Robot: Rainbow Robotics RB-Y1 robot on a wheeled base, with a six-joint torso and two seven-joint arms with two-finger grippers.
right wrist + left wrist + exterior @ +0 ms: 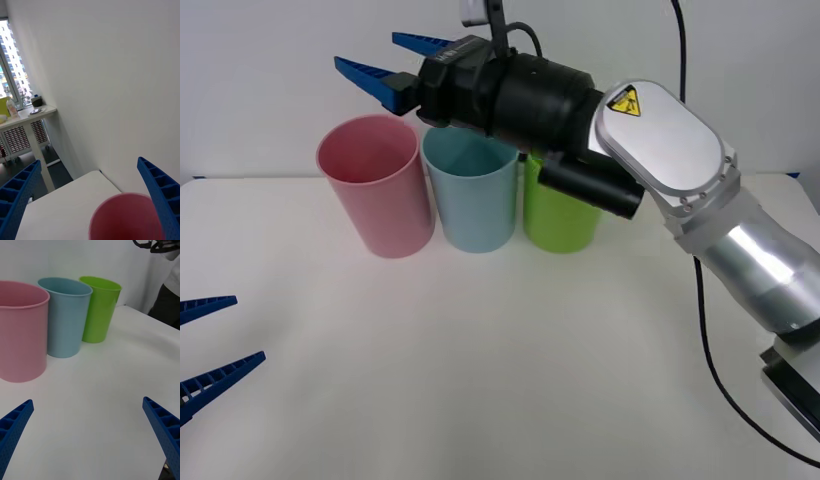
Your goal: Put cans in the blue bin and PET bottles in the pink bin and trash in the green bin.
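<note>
The pink bin [374, 186] stands left of the blue bin [471, 196], the green bin [560, 215] right.

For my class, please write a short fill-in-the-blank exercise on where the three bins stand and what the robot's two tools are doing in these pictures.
1. The bin standing between the pink bin and the green bin is the ____ bin.
2. The right tool hangs open above the rim of the ____ bin.
3. The left tool waits well above the table with its fingers ____.
4. All three bins stand ____ on the table.

Missing words: blue; pink; open; upright
</note>
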